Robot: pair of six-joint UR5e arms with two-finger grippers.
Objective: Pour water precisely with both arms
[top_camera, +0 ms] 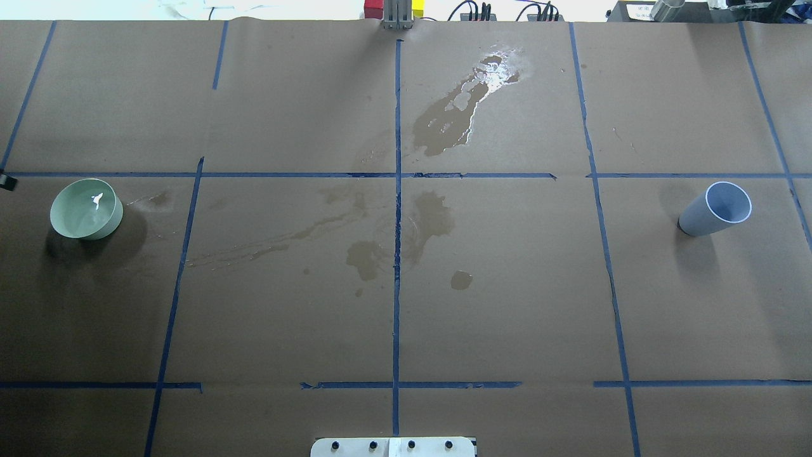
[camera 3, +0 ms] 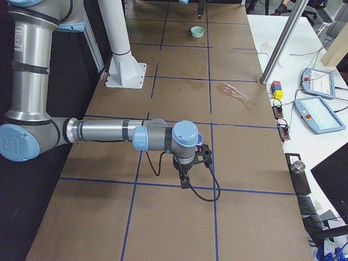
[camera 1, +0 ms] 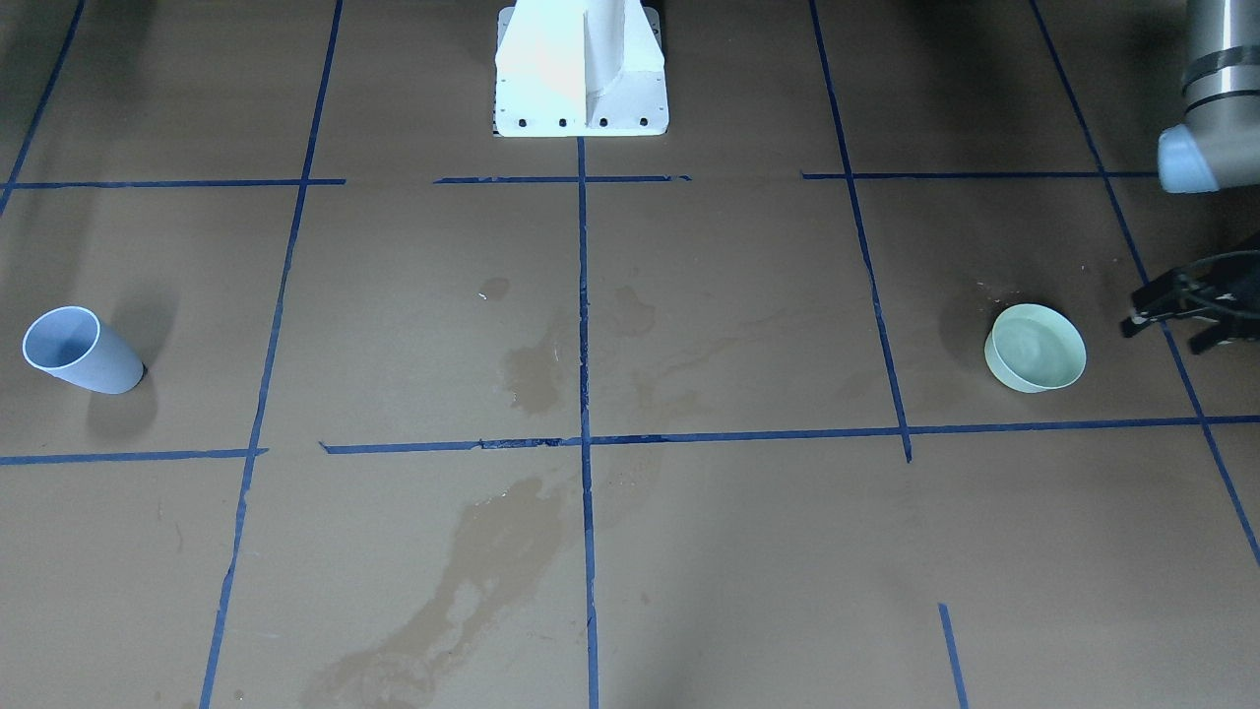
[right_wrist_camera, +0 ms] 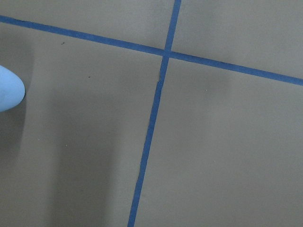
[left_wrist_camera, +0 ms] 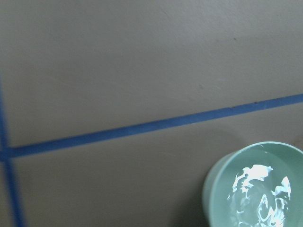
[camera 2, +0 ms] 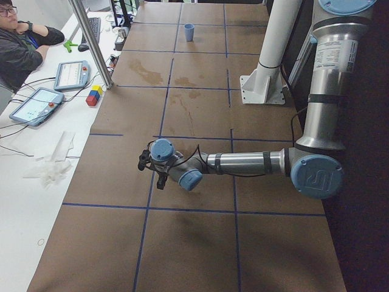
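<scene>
Your front cam catches the left gripper point(camera 1: 1147, 307) just beside the green bowl point(camera 1: 1036, 348). The right gripper point(camera 3: 201, 155) only shows from the right-end cam, near the blue cup point(top_camera: 715, 209). Both grippers' fingers are apart. On the left wrist cam the water point(left_wrist_camera: 259, 193) glints inside that bowl.

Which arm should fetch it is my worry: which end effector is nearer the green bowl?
Left. The left end effector is just beside the green bowl, not touching it; the right end effector is far off, by the blue cup.
</scene>
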